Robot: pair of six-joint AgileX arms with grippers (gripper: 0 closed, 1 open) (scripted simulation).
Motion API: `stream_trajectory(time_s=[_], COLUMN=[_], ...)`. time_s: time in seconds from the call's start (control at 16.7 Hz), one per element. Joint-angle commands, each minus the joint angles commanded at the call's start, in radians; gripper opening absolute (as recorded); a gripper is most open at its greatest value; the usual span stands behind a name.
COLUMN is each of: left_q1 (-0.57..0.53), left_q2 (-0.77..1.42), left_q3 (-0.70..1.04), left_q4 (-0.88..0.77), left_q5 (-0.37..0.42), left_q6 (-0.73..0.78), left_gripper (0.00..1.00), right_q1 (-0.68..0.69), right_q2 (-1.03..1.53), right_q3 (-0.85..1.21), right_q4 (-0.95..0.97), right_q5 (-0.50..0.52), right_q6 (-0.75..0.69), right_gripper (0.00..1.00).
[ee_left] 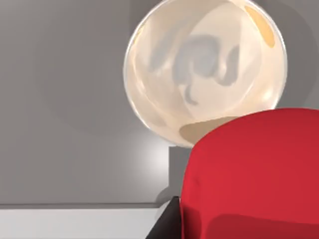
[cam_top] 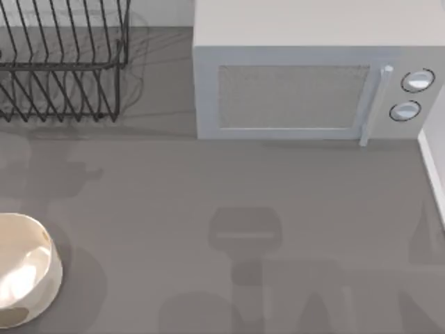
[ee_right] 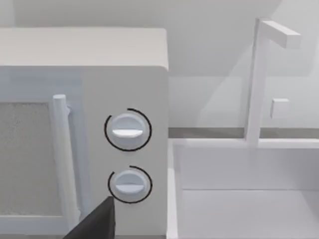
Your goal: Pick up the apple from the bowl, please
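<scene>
The bright-red apple (ee_left: 254, 169) looms large and close in the left wrist view, raised well above the bowl (ee_left: 149, 99), whose cream-white inside lies bare beneath it. My left gripper (ee_left: 249, 233) is shut on the apple, and one dark finger (ee_left: 167, 225) shows beside the fruit. From the top view the bowl (cam_top: 50, 245) sits at the table's front left edge with nothing inside it. A dark fingertip (ee_right: 94, 221) of my right gripper shows in the right wrist view, facing the microwave's knobs.
A grey microwave (cam_top: 306, 83) stands at the back centre-right, its two knobs (ee_right: 127, 130) near the right arm. A black wire dish rack (cam_top: 62, 62) fills the back left. A white sink with a faucet (ee_right: 259, 84) lies right of the microwave.
</scene>
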Motion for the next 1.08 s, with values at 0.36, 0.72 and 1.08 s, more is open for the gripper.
stream_trajectory(time_s=[0.36,0.72,1.08], left_q1=[-0.214,-0.529,-0.569], left_q2=[0.133,0.302,0.324], left_q3=[-0.014,-0.058,-0.067], left_q4=[0.121,0.317,0.352], left_q5=[0.003,0.008,0.010], left_q6=[-0.217,-0.540,-0.581], left_gripper=[0.00,0.00,0.00], right_q1=[0.000,0.000,0.000], right_q2=[0.000,0.000,0.000], right_q3=[0.000,0.000,0.000], right_q4=[0.000,0.000,0.000], right_q5=[0.000,0.000,0.000], right_q6=[0.000,0.000,0.000], right_gripper=[1.00,1.00,1.00])
